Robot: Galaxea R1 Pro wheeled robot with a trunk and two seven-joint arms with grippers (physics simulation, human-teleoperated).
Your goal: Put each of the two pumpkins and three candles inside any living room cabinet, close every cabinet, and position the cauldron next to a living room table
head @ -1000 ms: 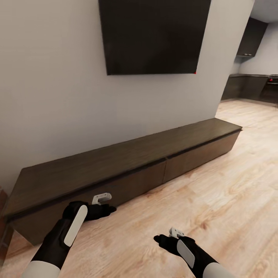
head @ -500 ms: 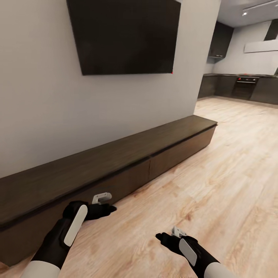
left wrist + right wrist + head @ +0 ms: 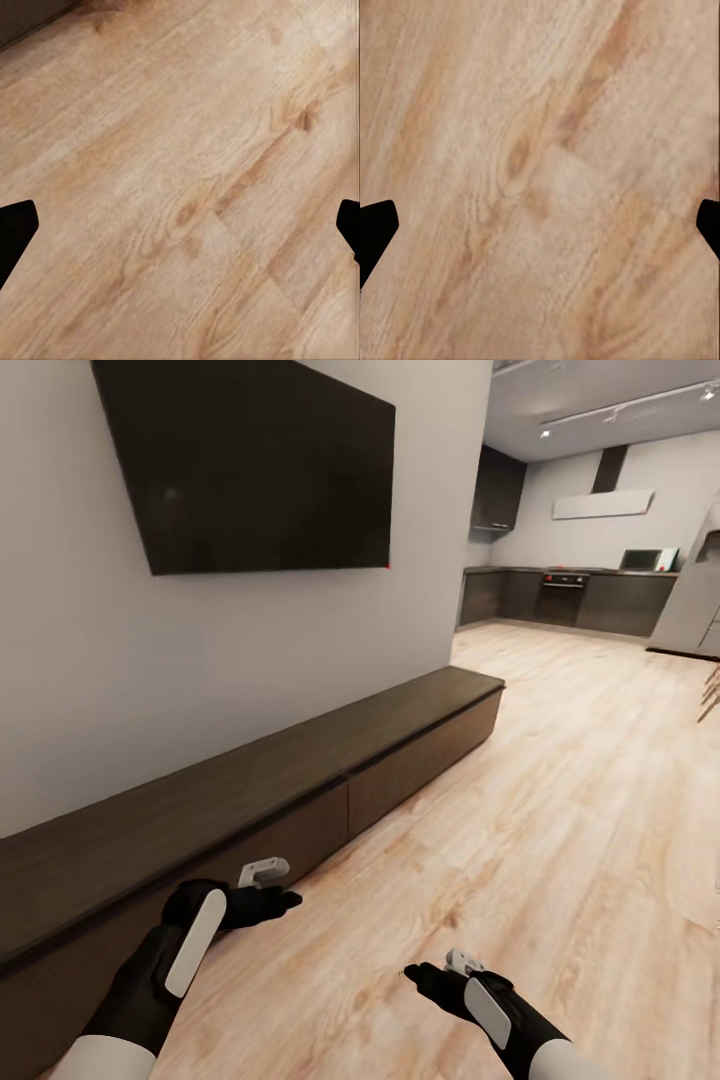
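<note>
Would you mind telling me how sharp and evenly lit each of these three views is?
Head view: fairly sharp; ceiling spots glow over the kitchen, and the television shows only a faint sheen. The cabinet front is dark, with little detail. Left wrist view: the floor grain is soft and evenly lit, without hard shadows. Right wrist view: softer and blurrier, with the fingertips plain black.

Matt dark-wood cabinet [image 3: 250,780]; pale grained-wood floor [image 3: 560,840]

Open wooden floor [image 3: 560,830] spreads ahead and to the right toward the kitchen. The long low cabinet [image 3: 300,780], its fronts closed, and the wall [image 3: 250,650] block the left side.
</note>
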